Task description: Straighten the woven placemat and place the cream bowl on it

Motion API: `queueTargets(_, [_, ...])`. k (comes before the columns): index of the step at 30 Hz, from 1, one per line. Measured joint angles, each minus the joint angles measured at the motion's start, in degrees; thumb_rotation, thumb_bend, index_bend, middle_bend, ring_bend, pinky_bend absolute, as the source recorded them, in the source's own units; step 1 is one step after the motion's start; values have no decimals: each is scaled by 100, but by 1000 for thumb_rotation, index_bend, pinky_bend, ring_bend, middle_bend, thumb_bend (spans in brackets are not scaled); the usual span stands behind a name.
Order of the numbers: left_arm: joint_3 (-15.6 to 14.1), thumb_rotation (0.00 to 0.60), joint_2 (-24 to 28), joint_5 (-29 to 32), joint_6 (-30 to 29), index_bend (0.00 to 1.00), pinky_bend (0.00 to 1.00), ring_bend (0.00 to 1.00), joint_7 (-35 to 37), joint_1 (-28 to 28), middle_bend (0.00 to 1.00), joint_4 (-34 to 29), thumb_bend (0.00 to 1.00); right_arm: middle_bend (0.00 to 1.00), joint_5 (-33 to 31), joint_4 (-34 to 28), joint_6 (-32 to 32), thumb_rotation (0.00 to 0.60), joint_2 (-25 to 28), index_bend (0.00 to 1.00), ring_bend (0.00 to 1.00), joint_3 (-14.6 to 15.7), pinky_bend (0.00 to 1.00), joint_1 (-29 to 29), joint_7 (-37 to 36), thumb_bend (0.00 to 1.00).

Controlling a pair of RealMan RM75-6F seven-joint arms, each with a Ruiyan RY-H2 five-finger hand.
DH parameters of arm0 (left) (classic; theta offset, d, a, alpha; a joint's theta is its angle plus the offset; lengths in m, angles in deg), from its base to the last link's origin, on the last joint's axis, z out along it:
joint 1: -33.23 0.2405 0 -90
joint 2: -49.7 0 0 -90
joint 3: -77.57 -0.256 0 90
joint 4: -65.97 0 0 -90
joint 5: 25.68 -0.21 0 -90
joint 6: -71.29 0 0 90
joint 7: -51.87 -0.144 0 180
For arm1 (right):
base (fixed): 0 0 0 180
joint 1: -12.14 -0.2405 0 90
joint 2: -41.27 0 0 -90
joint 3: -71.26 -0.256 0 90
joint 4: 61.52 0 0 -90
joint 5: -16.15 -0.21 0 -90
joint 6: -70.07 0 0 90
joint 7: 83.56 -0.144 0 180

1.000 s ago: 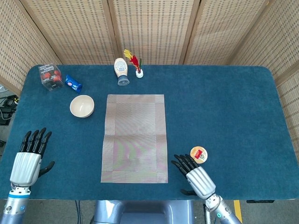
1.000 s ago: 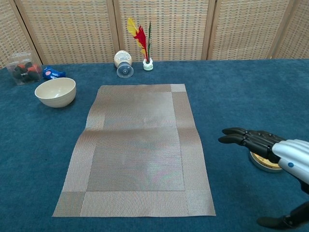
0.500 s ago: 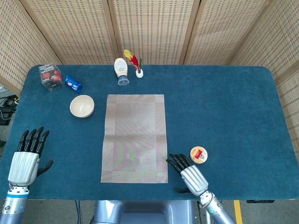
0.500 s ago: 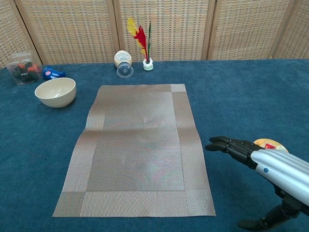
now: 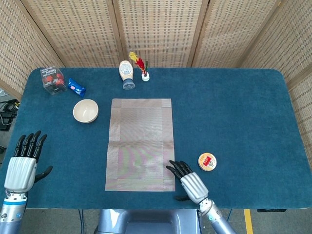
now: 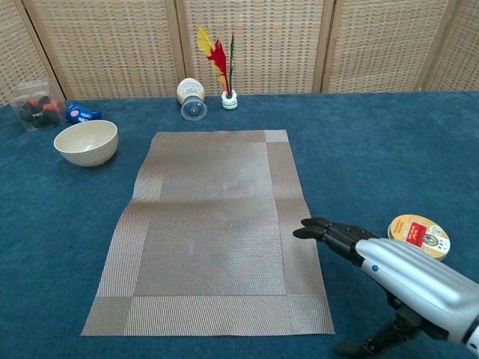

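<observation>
While the cream bowl point(image 5: 86, 110) waits off the woven placemat point(image 5: 141, 144)'s far-left corner, the mat's long axis runs front-to-back mid-worktop, right hand point(image 5: 189, 182) outstretched and holding nothing, fingers point(image 6: 323, 227) over its near-right edge, left hand point(image 5: 23, 164) spread, empty.

Round tin point(image 5: 207, 161) near front; bottle point(image 5: 126, 74), flower holder point(image 5: 145, 75) at back.

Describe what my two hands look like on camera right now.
Both the left hand and the right hand have a smooth silver-white shell over the back and black fingers. A small blue dot marks the right hand's shell, and a blue ring shows at the left wrist.
</observation>
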Motion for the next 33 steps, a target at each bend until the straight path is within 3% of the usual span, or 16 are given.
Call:
queueTargets(18, [59, 600, -26, 19, 101, 12, 0, 0, 26, 16, 0, 51, 149, 0, -208, 244, 106, 600, -175, 120, 0, -26, 0, -103, -3, 221])
queueTargets(24, [58, 600, -29, 35, 145, 12, 0, 0, 5, 20, 0, 41, 150, 0, -234, 460, 88, 600, -355, 123, 0, -63, 0, -118, 11, 306])
queueTargets(28, [56, 600, -36, 51, 199, 13, 0, 0, 21, 16, 0, 48, 151, 0, -183, 751, -79, 600, -563, 135, 0, -94, 0, -110, -117, 435])
queueTargets(33, [65, 600, -46, 63, 227, 18, 0, 0, 22, 14, 0, 55, 153, 0, -57, 1181, -349, 600, -812, 137, 0, -88, 0, -95, -481, 525])
